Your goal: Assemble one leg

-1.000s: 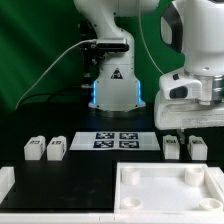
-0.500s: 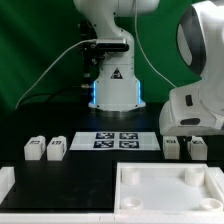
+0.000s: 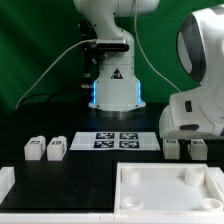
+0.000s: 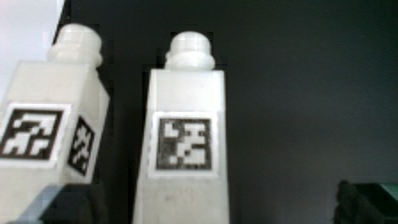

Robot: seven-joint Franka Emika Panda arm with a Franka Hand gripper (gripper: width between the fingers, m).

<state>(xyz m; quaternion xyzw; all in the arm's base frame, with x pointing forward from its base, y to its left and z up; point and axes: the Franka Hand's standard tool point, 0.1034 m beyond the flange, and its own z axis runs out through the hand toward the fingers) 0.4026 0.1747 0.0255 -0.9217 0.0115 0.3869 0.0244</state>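
Note:
Four small white legs with black-and-white tags lie on the black table. Two are at the exterior view's left (image 3: 33, 148) (image 3: 56, 148) and two at its right (image 3: 171, 148) (image 3: 196, 148). My gripper (image 3: 185, 137) hangs low right over the right pair, its fingers mostly hidden by the hand. In the wrist view one leg (image 4: 191, 130) lies lengthwise between my dark fingertips (image 4: 372, 200), with its neighbour (image 4: 50, 120) just beside it. My gripper (image 4: 214, 205) is open, with gaps on both sides of the middle leg, and holds nothing.
The large white square top (image 3: 165, 186) with raised corner posts lies in front of the right legs. The marker board (image 3: 115, 140) lies at the table's middle. A white part (image 3: 6, 181) sits at the front left edge. The robot base (image 3: 115, 85) stands behind.
The arm has turned the hand, which still hangs just above the right pair of legs. No leg has moved.

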